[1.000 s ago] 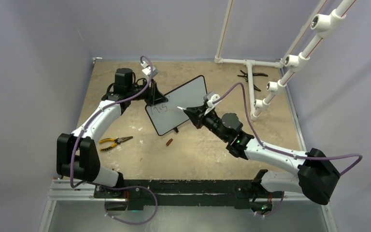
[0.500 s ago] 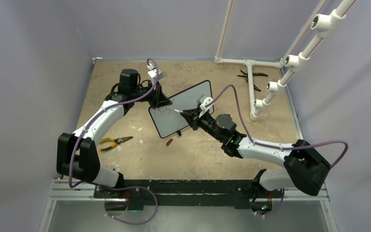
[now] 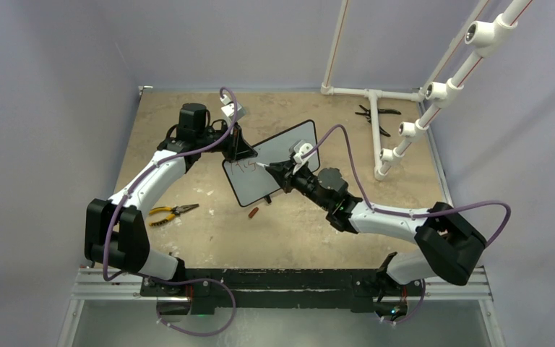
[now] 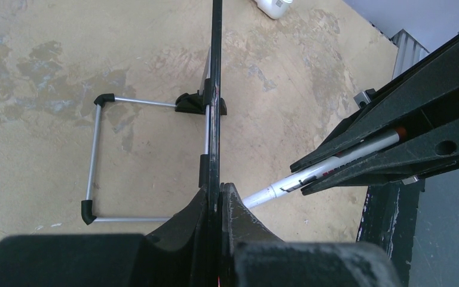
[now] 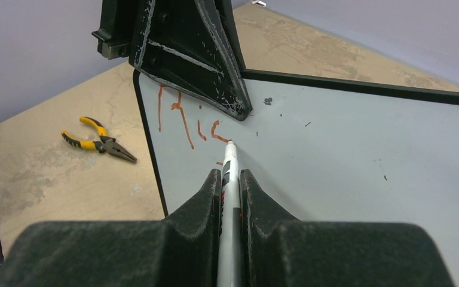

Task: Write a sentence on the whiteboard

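Note:
The whiteboard (image 3: 278,155) stands tilted on its stand at mid table; its white face (image 5: 334,149) fills the right wrist view. My left gripper (image 3: 240,150) is shut on the board's upper left edge (image 4: 215,89), seen edge-on in the left wrist view. My right gripper (image 3: 280,173) is shut on a white marker (image 5: 228,185), also seen in the left wrist view (image 4: 329,170). Its tip touches the board at the end of the red letters (image 5: 182,119). Only a few red strokes of the sentence show, near the board's top left corner (image 3: 242,166).
Yellow-handled pliers (image 3: 171,212) lie left of the board, also in the right wrist view (image 5: 98,139). A small red cap (image 3: 254,212) lies in front of the board. White pipe frame (image 3: 376,130) and black pliers (image 3: 373,114) stand at back right.
My right gripper has moved slightly left with the marker, up to the red letters. My left gripper and the board shifted slightly right, then held still.

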